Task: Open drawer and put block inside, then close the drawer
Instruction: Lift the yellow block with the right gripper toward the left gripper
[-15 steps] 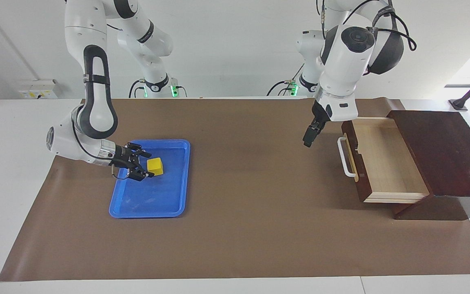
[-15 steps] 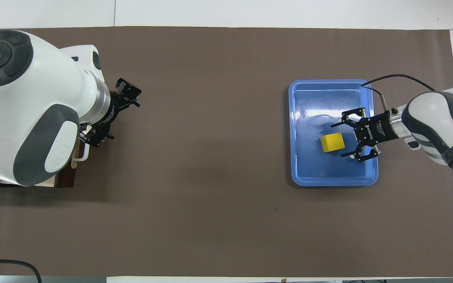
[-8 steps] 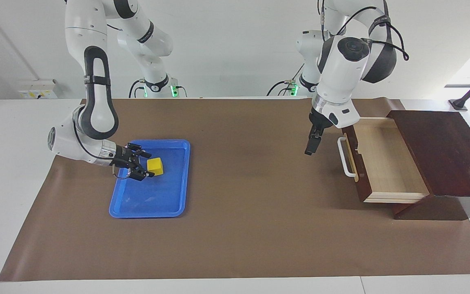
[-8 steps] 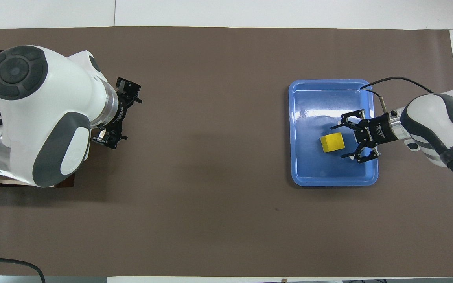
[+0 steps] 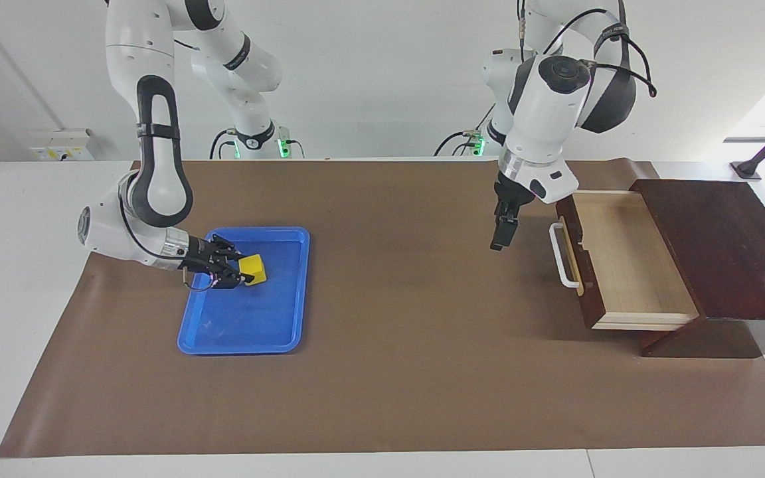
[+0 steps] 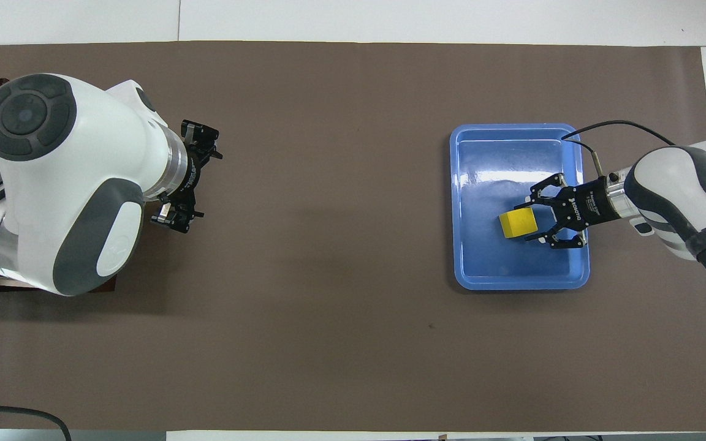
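Block [image 5: 254, 269] looks light and rigid; our right claw [image 5: 240, 271] closes around its flat sides in the tray [image 5: 289, 318]. Left claw [image 5: 498, 240], fully open, hangs above tabletop [image 5: 396, 372] beside the open drawer [image 5: 628, 265].

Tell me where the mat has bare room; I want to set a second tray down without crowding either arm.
The widest free patch is the brown mat between the blue tray and the drawer. It is crowded in the tray, where the right claw closes around the block, and in front of the drawer's handle, where the left claw hangs.
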### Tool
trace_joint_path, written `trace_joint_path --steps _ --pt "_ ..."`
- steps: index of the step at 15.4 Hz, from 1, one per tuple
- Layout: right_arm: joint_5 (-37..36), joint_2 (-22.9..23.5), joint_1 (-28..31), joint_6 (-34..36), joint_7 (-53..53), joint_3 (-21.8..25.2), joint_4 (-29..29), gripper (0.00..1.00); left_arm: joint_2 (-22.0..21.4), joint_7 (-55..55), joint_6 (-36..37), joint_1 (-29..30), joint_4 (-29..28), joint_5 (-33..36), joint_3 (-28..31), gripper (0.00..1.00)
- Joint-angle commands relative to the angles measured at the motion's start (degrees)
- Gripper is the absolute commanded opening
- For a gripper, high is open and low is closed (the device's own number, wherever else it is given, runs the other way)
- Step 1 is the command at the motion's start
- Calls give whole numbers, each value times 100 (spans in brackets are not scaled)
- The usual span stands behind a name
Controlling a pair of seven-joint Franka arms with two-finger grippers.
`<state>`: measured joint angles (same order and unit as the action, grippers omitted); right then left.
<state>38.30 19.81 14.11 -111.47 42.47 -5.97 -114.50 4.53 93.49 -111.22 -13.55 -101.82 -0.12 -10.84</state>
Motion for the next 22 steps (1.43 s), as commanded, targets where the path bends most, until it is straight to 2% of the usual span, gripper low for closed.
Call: trace_joint_path --steps 1,6,9,13,16,20,22 --pt "73 -21 31 37 -108 -27 225 0 -172 73 -75 -95 -207 -93 91 100" --pt "73 -56 -468 819 1295 -62 1375 0 -198 221 109 -33 -225 -93 100 100" --pt "169 -82 -1136 732 2568 -80 1789 0 -189 573 179 -86 -181 -84 100 100" --pt "274 -161 -2085 65 3775 -89 1870 0 -58 1083 92 -86 -146 -102 91 100" --pt "389 -170 -2683 -480 4373 -89 1826 0 460 1504 -40 -95 161 -443 91 100" --pt "407 -179 -3088 -691 4752 -89 1817 0 584 2637 -1049 -471 -49 -620 91 100" --pt "407 -188 -3343 -954 4805 -89 1765 0 742 2885 -1332 -656 -40 -629 74 100"
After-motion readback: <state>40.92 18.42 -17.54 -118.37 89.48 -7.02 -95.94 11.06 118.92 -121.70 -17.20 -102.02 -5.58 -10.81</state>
